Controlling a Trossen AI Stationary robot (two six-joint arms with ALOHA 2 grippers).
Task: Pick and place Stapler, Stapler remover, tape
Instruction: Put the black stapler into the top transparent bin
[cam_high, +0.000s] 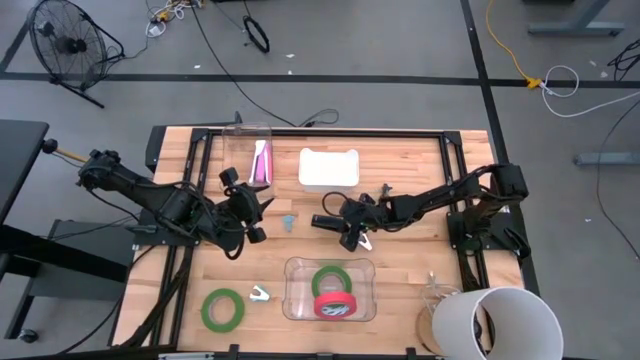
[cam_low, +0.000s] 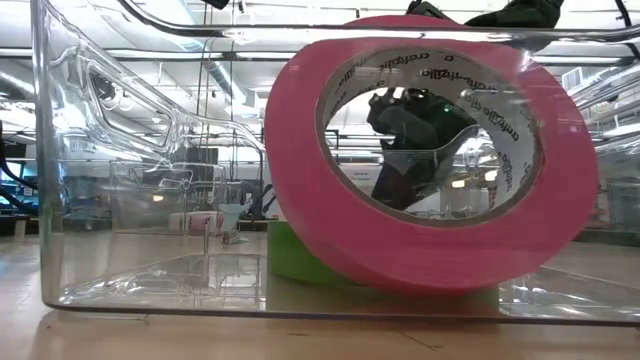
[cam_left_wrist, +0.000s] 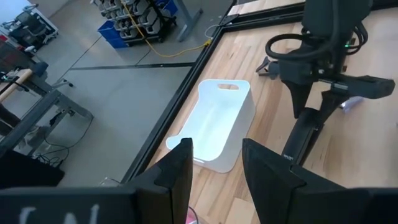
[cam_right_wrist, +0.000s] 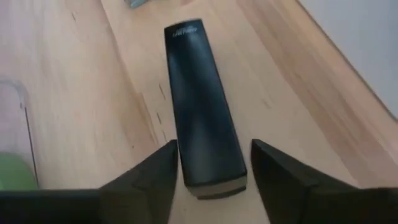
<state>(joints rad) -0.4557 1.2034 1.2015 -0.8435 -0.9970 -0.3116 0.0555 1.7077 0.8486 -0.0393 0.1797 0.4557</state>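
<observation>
The right tool (cam_right_wrist: 211, 165), fingers half open, straddles the near end of the black stapler (cam_right_wrist: 200, 106) lying on the worktop (cam_right_wrist: 93, 93), its long axis running straight away between the fingers, while the left tool (cam_left_wrist: 214, 165) waits open.

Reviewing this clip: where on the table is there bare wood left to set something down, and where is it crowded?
Bare wood lies between the white tray and the right arm's base, and right of the clear bin. The centre is crowded: left gripper, right gripper at the black stapler. The clear bin already holds two tape rolls.
</observation>
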